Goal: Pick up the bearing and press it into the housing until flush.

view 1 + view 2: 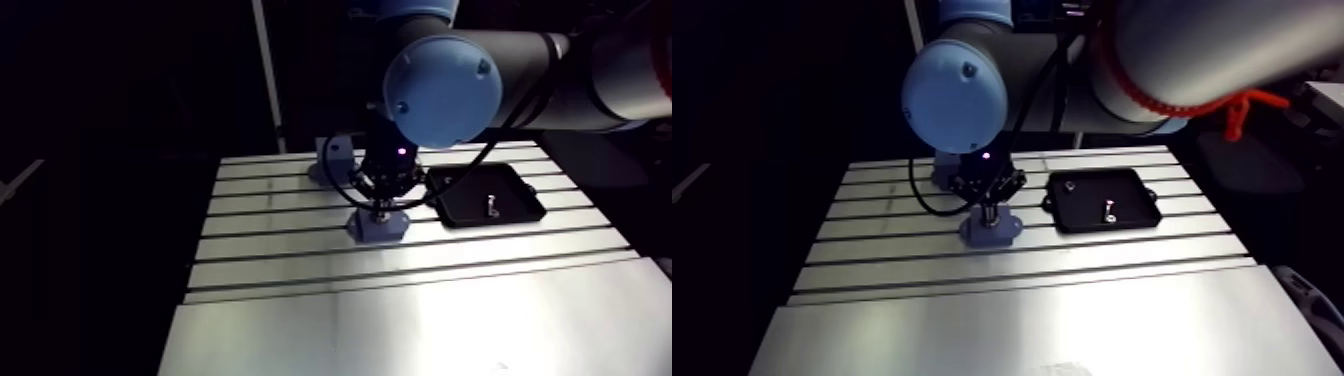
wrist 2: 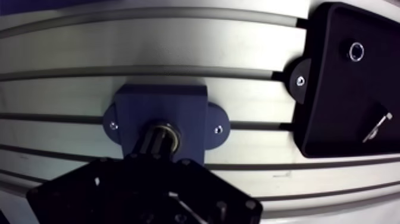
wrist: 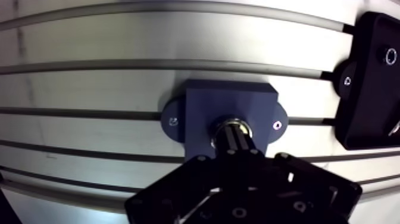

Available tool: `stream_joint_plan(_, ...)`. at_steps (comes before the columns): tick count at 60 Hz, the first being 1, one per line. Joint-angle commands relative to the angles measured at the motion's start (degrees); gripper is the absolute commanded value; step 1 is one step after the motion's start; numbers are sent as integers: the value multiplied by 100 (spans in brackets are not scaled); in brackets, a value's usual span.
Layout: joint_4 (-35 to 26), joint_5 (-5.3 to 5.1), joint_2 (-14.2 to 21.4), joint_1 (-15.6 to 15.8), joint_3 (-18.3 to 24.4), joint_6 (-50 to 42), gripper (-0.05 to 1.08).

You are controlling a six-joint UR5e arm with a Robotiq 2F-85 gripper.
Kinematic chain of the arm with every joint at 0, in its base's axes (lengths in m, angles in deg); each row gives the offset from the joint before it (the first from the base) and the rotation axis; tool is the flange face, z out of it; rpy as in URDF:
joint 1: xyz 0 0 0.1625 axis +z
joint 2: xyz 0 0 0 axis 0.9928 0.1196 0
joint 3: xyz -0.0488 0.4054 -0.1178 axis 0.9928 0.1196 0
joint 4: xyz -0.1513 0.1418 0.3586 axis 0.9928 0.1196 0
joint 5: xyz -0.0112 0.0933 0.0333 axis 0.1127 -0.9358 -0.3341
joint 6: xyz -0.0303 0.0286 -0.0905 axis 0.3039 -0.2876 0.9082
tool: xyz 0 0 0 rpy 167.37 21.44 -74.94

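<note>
Bearing [image 3: 243,124] is recorded seated at the mouth of the central bore of the housing [image 3: 202,104], directly under the tips of the gripper [image 3: 231,136]. The work surface is noted as a slotted aluminium table [image 1: 400,320]. Its far part is crossed by dark parallel grooves, and its near part is a plain, smooth plate that catches a dull reflection. A black tray [image 2: 333,89] with rounded corners and a mounting ear is fixed to the slotted part, a short way from the housing on one side. In it, a small metal ring [image 2: 356,51] and a small bright metal part [image 2: 375,127] are seen lying separately. A second bluish block [image 1: 335,155] is observed near the far edge of the table, behind the arm's wrist; its detail cannot be made out. The housing is noted as a blue-grey square block lying flat across the grooves, with a rounded ear on each of two opposite sides. One screw [image 3: 173,121] is fitted in one ear and another screw [image 3: 277,125] in the other. The bearing is seen only in part, as a bright metallic rim around the fingertips, and the rest is covered by the gripper. Whether it sits flush with the top face of the housing cannot be told. The gripper is held upright over the bore with its two fingers drawn together into one dark ribbed column. No gap is visible between them, and their tips are set on the bearing.
</note>
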Motion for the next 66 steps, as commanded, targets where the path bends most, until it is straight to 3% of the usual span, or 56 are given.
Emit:
stream_joint_plan(1,9,25,-13,9,-1,0,107)
stream_joint_plan(19,8,-10,-13,9,-1,0,107)
stream_joint_plan(66,9,16,-13,17,-35,0,107)
